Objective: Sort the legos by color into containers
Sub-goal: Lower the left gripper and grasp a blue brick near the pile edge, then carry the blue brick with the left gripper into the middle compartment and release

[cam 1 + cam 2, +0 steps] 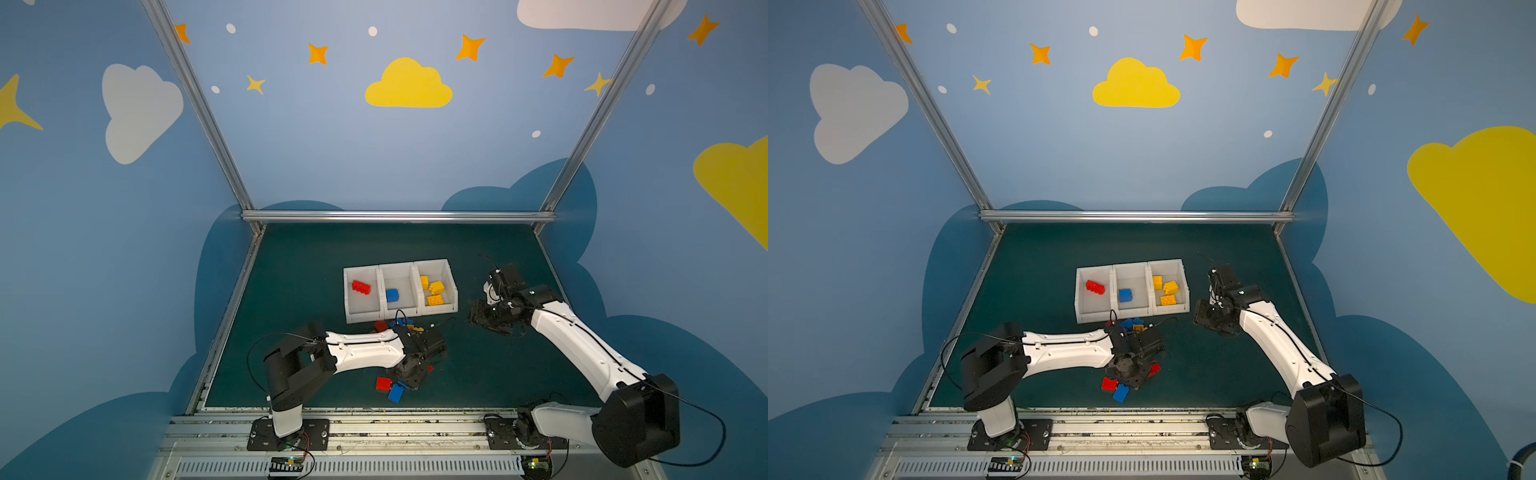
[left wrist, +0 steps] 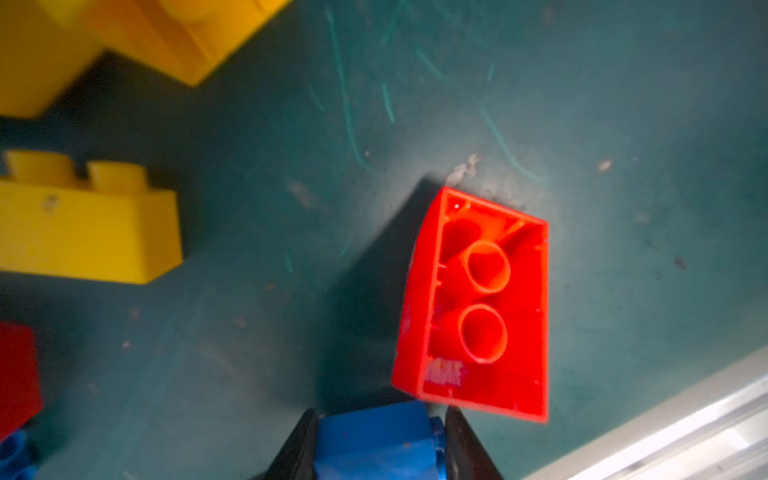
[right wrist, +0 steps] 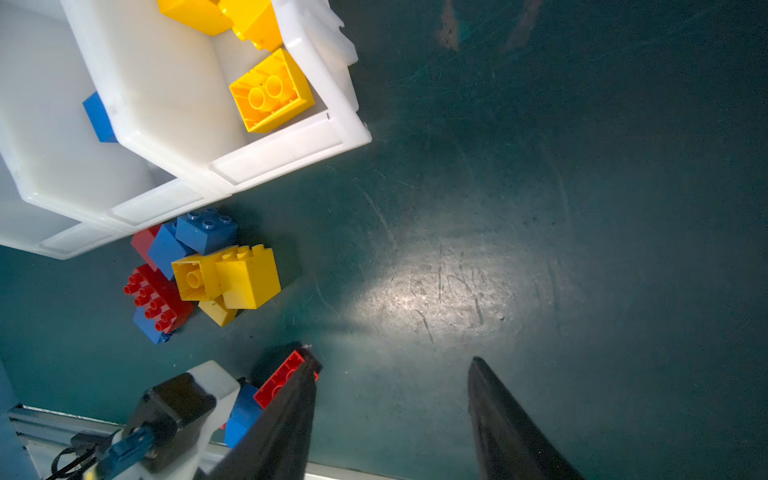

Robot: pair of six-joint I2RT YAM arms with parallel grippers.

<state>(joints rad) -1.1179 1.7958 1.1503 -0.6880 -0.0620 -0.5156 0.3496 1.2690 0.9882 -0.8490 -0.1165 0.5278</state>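
2 black fingers [image 2: 465,449] of the left hand [image 2: 381,411] were pinched narrow on a blue brick [image 2: 374,444], touching it on both sides in the left wrist view. Just beside it a red brick [image 2: 478,303] lay upside down on the green surface [image 2: 623,124], hollow side up. 3 yellow bricks [image 2: 83,232] lay farther off.

In a top view the left arm [image 1: 361,353] stretched low and nearly level toward the middle, its wrist bent down over loose bricks near the front edge.

The right hand [image 3: 392,360] stood wide, with nothing between its fingers, over bare surface. The right arm [image 1: 577,345] reached forward from its base, the hand low and just beside the rightmost of 3 white bins [image 1: 397,266].

That bin held 3 sorted yellow bricks [image 1: 432,289], the middle bin 1 sorted blue brick [image 1: 392,295], and the left bin 1 sorted red brick [image 1: 360,286]. A heap of red, blue and yellow bricks [image 3: 208,270] lay against the bins' front.
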